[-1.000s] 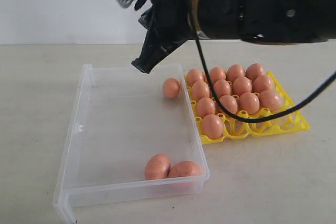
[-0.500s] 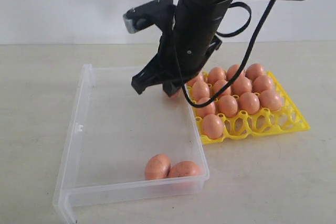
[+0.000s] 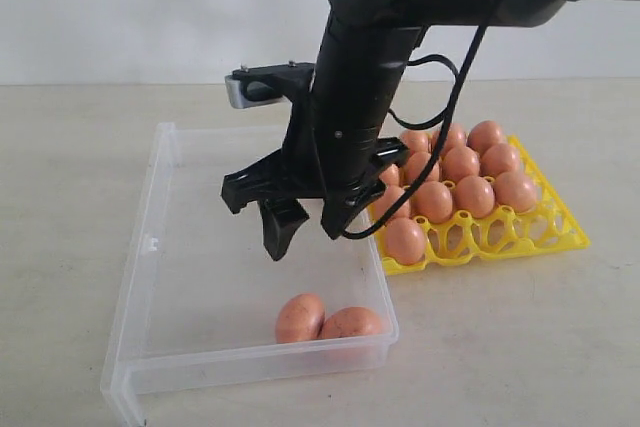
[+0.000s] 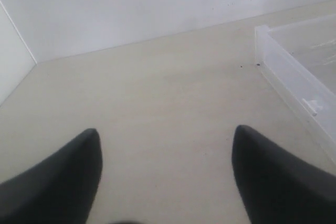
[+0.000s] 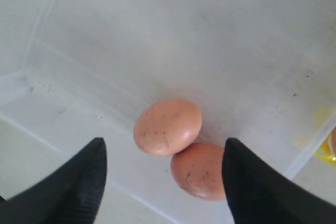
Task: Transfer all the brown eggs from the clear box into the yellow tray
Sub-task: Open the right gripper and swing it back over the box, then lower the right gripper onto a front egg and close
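Two brown eggs [image 3: 300, 317] [image 3: 352, 323] lie touching at the near wall of the clear box [image 3: 150, 247]. The right wrist view shows them as one egg [image 5: 168, 126] and a second egg [image 5: 202, 170] just below my right gripper [image 5: 164, 145]. That right gripper [image 3: 304, 239] hangs open above the box floor, a short way behind the eggs, holding nothing. The yellow tray [image 3: 560, 237] to the right of the box holds several brown eggs [image 3: 461, 163]. My left gripper [image 4: 165, 145] is open over bare table beside the box wall [image 4: 294, 77].
The right arm [image 3: 360, 77] and its black cable [image 3: 470, 57] reach across the back of the box and part of the tray, hiding the box's far right corner. Beige tabletop [image 3: 60, 197] surrounds the box and tray; a white wall stands behind.
The right arm swung down from the back of the box toward its near end, gripper opening. The egg that lay at the back right wall is now hidden behind the arm.
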`<state>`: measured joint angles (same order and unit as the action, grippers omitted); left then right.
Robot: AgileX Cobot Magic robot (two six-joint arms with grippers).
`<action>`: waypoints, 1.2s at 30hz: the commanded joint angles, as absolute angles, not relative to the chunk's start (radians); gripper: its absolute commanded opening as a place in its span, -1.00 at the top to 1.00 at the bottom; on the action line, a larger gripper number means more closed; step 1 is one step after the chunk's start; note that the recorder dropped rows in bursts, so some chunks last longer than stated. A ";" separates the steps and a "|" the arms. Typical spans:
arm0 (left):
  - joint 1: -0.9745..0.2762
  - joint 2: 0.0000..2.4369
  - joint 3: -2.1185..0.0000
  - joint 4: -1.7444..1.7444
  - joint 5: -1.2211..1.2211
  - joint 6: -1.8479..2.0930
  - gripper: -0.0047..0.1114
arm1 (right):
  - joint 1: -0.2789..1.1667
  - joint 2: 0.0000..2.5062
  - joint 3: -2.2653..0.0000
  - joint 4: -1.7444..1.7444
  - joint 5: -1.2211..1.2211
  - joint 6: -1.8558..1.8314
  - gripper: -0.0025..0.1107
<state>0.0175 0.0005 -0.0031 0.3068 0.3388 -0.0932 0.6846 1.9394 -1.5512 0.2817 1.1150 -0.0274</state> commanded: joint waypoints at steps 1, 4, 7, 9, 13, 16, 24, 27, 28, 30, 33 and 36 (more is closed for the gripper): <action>0.014 0.000 0.000 0.297 0.345 -0.098 0.19 | 0.681 1.991 -1.555 0.290 1.103 0.097 -0.14; 0.014 0.000 0.000 0.297 0.345 -0.098 0.59 | 0.681 2.045 -1.555 0.318 1.103 0.107 -0.14; 0.014 0.000 0.000 0.297 0.345 -0.098 0.84 | 0.681 2.084 -1.555 0.348 1.097 0.107 -0.14; 0.014 0.000 0.000 0.297 0.345 -0.098 0.90 | 0.681 2.107 -1.555 0.360 1.079 0.107 -0.14; 0.014 0.000 0.000 0.297 0.345 -0.098 0.90 | 0.681 2.143 -1.558 0.388 1.052 0.107 -0.14; 0.014 0.000 0.000 0.307 0.345 -0.098 0.90 | 0.681 2.155 -1.558 0.395 1.050 0.105 -0.14; 0.014 0.000 0.000 0.307 0.345 -0.098 0.90 | 0.681 2.155 -1.558 0.427 1.023 0.046 -0.14; 0.014 0.000 0.000 0.307 0.345 -0.098 0.90 | 0.681 2.155 -1.558 0.418 1.070 0.046 -0.14; 0.014 0.000 0.000 0.307 0.345 -0.098 0.90 | 0.681 2.155 -1.558 0.416 1.078 0.046 -0.14; 0.014 0.000 0.000 0.307 0.343 -0.098 0.90 | 0.681 2.155 -1.558 0.415 1.083 0.046 -0.14; 0.014 0.000 0.000 0.307 0.343 -0.098 0.90 | 0.681 2.155 -1.558 0.415 1.083 0.046 -0.14; 0.014 0.000 0.000 0.307 0.341 -0.098 0.90 | 0.681 2.155 -1.558 0.415 1.087 0.046 -0.14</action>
